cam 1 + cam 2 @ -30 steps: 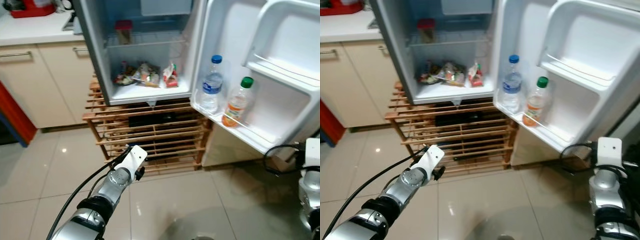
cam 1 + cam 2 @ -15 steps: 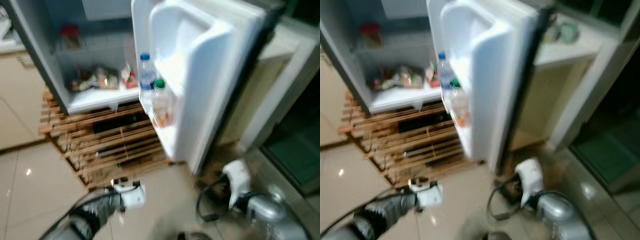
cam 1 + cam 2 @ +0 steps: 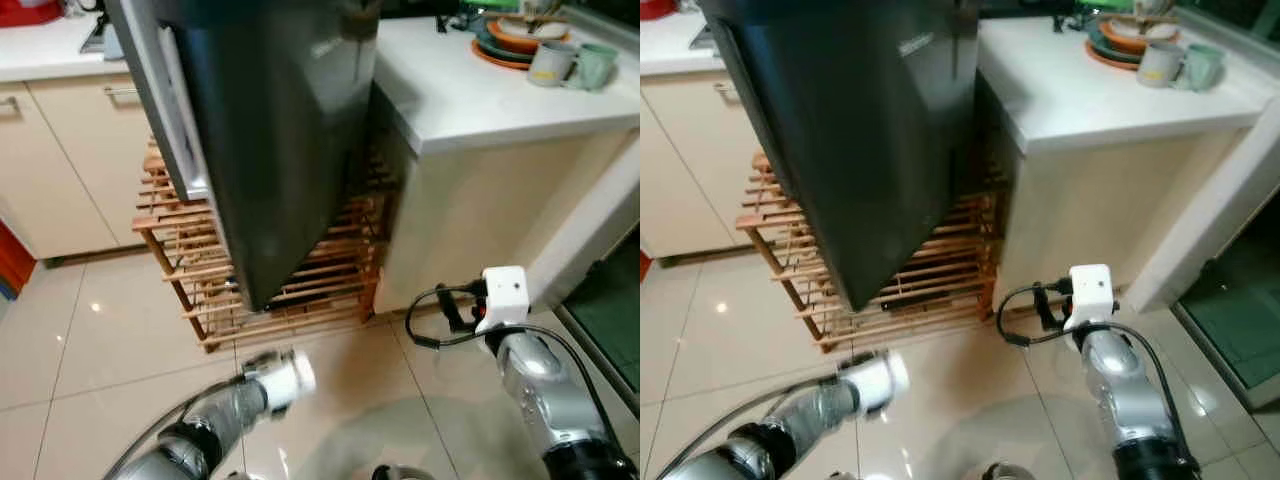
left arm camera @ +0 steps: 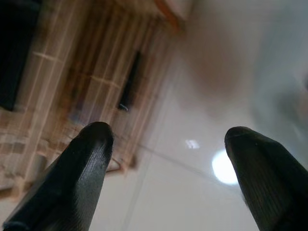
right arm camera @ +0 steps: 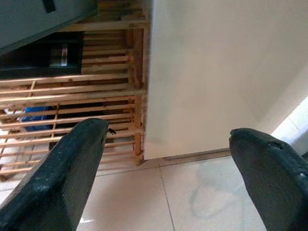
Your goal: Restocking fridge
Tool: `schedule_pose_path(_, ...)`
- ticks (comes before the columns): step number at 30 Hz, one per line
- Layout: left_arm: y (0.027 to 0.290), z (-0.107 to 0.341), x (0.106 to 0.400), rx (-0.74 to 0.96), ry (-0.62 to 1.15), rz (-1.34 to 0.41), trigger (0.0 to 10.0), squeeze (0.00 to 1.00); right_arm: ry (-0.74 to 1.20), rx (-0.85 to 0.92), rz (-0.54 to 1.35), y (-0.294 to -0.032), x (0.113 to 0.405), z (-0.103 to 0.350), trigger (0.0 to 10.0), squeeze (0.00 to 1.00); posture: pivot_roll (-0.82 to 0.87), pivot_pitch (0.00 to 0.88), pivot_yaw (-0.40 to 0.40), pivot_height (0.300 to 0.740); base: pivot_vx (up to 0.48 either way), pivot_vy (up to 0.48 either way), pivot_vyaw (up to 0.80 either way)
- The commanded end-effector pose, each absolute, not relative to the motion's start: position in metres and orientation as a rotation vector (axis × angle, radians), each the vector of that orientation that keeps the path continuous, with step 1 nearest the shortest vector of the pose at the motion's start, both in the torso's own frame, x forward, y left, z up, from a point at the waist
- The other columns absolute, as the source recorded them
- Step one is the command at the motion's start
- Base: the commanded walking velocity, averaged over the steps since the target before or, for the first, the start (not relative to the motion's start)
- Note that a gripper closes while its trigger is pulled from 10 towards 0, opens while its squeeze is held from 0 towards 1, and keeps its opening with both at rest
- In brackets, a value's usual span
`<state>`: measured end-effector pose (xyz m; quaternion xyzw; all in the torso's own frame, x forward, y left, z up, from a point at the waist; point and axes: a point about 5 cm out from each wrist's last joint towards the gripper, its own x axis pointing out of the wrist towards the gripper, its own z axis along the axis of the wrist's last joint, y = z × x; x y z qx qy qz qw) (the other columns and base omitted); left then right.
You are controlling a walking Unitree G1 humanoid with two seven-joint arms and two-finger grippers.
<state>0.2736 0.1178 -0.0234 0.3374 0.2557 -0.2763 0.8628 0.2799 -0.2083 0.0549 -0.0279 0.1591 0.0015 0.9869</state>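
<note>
I saw the dark fridge door about half open, above the wooden rack. My left claw and right claw both hung low, fingers spread, holding nothing. I think the door stood about half open; unpushed, it could let the food inside warm.

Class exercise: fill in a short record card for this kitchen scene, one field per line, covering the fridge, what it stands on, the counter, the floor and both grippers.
Fridge: dark door facing the camera, about half open
Stand: slatted wooden rack under the fridge
Counter: white top beside the fridge, with stacked plates and two mugs
Floor: glossy pale tiles
Left gripper: open, low over the floor near the rack
Right gripper: open, low, facing the counter's side panel
</note>
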Motion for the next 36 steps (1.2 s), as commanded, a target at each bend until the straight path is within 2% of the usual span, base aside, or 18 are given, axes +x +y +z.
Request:
schedule_pose_path(1,0.106,0.012,0.304,0.483,0.381,-0.492,10.0,0.00,0.245,-0.070,-0.048,-0.207,0.290,0.066,10.0,1.00,-0.10,0.000,0.015,0.740,0.000,0.000,0.00)
schedule_pose_path(3,0.096,0.043,0.322,0.323,0.245,-0.443,10.0,0.00,0.194,-0.055,-0.086,-0.204,0.297,0.073,10.0,1.00,-0.09,0.000,0.013,0.740,0.000,0.000,0.00)
schedule_pose_path(6,0.094,0.060,0.330,0.239,0.180,-0.402,10.0,0.00,0.164,-0.062,-0.107,-0.204,0.300,0.077,10.0,1.00,-0.09,0.000,0.012,0.740,0.000,0.000,0.00)
schedule_pose_path(7,0.091,0.088,0.339,0.127,0.075,-0.357,10.0,0.00,0.118,-0.076,-0.136,-0.202,0.304,0.083,10.0,1.00,-0.09,0.000,0.009,0.740,0.000,0.000,0.00)
schedule_pose_path(10,0.087,0.111,0.341,0.078,-0.035,-0.347,10.0,0.00,0.092,-0.113,-0.158,-0.201,0.308,0.086,10.0,1.00,-0.08,0.000,0.007,0.740,0.000,0.000,0.00)
schedule_pose_path(17,0.089,0.125,0.341,0.006,-0.078,-0.343,10.0,0.00,0.001,-0.146,-0.179,-0.192,0.317,0.099,10.0,1.00,-0.09,0.000,0.023,0.740,0.000,0.000,-0.75)
schedule_pose_path(28,0.091,0.126,0.338,-0.036,-0.059,-0.346,10.0,0.00,-0.031,-0.178,-0.236,-0.200,0.323,0.103,10.0,1.00,-0.07,0.000,-0.007,0.740,0.000,0.000,-0.78)
schedule_pose_path(36,0.080,0.127,0.335,-0.039,-0.066,-0.358,10.0,0.00,-0.039,-0.203,-0.235,-0.209,0.327,0.110,10.0,1.00,-0.09,0.000,-0.057,0.740,0.448,0.000,-0.78)
